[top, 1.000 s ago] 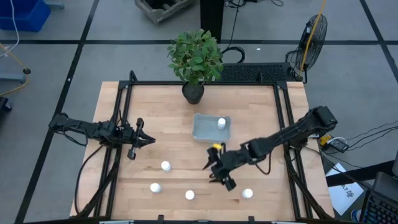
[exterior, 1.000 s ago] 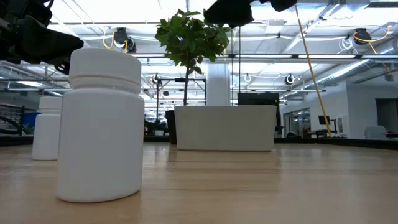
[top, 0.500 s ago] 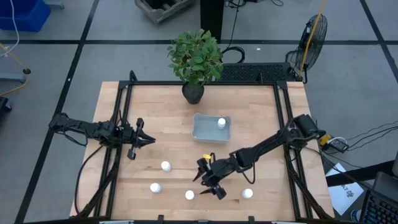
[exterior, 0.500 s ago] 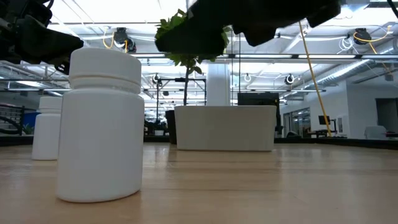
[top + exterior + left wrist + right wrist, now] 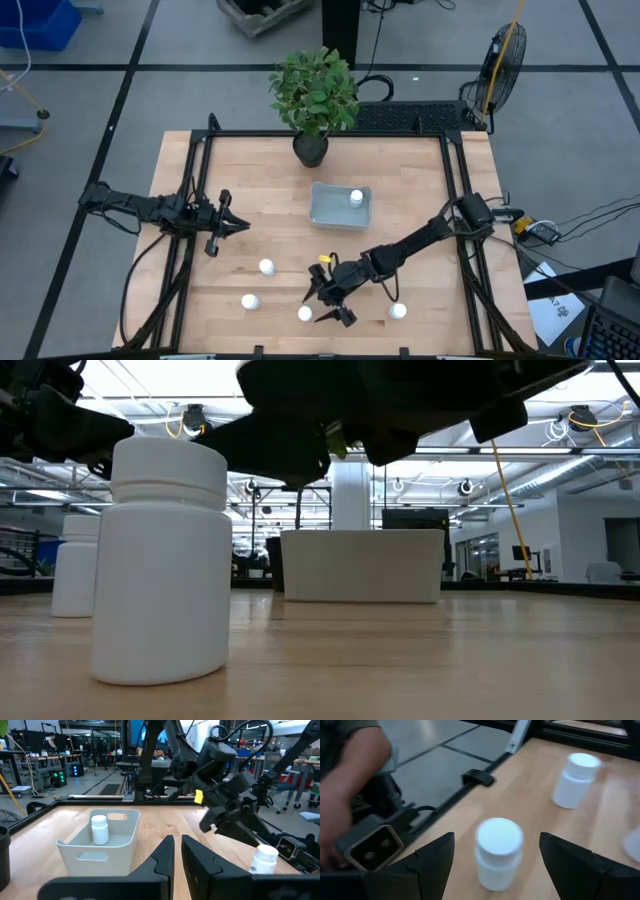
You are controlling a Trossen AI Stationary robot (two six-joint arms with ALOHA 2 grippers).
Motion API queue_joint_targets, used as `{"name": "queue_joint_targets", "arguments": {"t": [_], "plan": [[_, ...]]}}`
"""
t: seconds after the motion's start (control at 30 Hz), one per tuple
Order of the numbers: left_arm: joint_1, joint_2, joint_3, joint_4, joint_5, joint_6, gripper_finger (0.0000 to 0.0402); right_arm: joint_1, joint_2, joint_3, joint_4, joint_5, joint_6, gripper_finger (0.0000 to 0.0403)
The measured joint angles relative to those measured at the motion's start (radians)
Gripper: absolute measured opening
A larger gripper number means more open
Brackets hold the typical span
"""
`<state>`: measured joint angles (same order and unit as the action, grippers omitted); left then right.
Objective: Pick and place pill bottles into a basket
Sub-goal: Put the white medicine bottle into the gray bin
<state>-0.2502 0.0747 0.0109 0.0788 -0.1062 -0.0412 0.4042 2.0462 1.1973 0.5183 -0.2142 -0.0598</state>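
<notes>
Overhead, the right gripper (image 5: 325, 301) hangs low over the table (image 5: 420, 190) with its fingers spread wide, and a white capped pill bottle (image 5: 305, 313) stands just at their tips. Three more bottles stand apart from those fingers: one (image 5: 266, 267) farther off, one (image 5: 249, 301) beyond the first, one (image 5: 398, 311) behind the wrist. A fifth bottle (image 5: 355, 197) stands upright inside the pale basket (image 5: 322, 208). The left gripper (image 5: 238, 226) waits off to the side, well clear of them all.

From table height, a plain white cylinder with a ridged cap (image 5: 164, 560) fills the foreground.

Past the left wrist, the narrow-set fingers (image 5: 161, 857) hold nothing.

Through the right wrist, one bottle (image 5: 499, 852) stands between the open fingers (image 5: 430, 860), untouched.
</notes>
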Motion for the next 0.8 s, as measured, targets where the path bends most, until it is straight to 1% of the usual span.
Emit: {"name": "queue_joint_targets", "arguments": {"t": [0.17,0.33,0.8], "plan": [[0.0,0.002,0.0,0.0,0.0,0.0,0.0037,0.01,0.041,0.046,-0.023,0.0,0.0,0.0286],[0.0,0.005,0.0,0.001,0.0,0.0,0.0037,0.008,0.056,0.052,-0.015,0.0,-0.001,0.0286],[0.0,0.005,0.0,0.0,0.0,0.0,0.0037,0.008,0.04,0.049,-0.029,0.001,-0.029,0.0279]]}}
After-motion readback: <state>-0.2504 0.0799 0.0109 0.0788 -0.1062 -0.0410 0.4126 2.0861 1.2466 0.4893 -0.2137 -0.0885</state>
